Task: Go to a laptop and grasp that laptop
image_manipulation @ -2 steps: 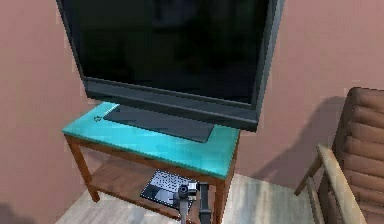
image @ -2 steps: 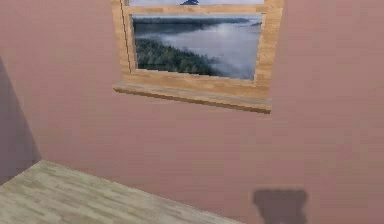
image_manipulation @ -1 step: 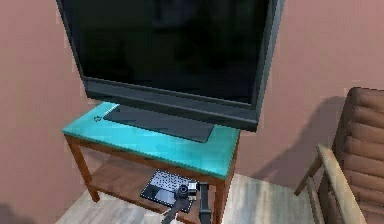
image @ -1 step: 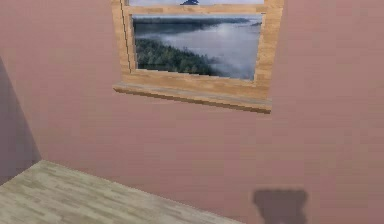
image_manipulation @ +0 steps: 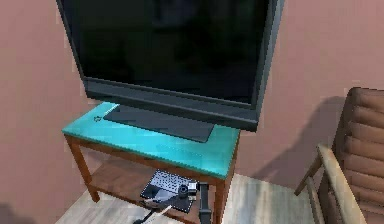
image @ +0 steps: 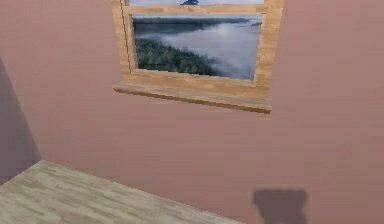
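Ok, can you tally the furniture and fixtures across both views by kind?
Window: 1
Television: 1
Table: 1
Chair: 1
Total: 4

Our arm (image_manipulation: 205,202), low and short in view.
It rises as a dark bar from the arm side view's bottom edge; our gripper (image_manipulation: 150,200) sits left of its white marker squares (image_manipulation: 172,184), and we cannot tell whether it holds anything.
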Robot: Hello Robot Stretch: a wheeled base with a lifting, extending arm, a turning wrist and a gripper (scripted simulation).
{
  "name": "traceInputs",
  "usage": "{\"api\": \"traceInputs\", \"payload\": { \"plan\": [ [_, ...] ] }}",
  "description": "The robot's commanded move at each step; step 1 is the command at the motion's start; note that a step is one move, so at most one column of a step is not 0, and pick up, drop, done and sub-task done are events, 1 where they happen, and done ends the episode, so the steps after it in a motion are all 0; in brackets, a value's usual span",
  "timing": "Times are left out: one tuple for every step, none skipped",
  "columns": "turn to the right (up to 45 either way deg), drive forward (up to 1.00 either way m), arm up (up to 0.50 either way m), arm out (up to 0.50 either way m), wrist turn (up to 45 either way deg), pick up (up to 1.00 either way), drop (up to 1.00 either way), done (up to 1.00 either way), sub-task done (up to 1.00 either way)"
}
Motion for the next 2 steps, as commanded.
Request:
{"api": "traceInputs", "payload": {
  "plan": [
    [0.0, 0.00, 0.00, 0.00, 45.0, 0.00, 0.00, 0.00, 0.00],
    [0.0, 0.00, 0.00, 0.00, 45.0, 0.00, 0.00, 0.00, 0.00]
  ]
}}
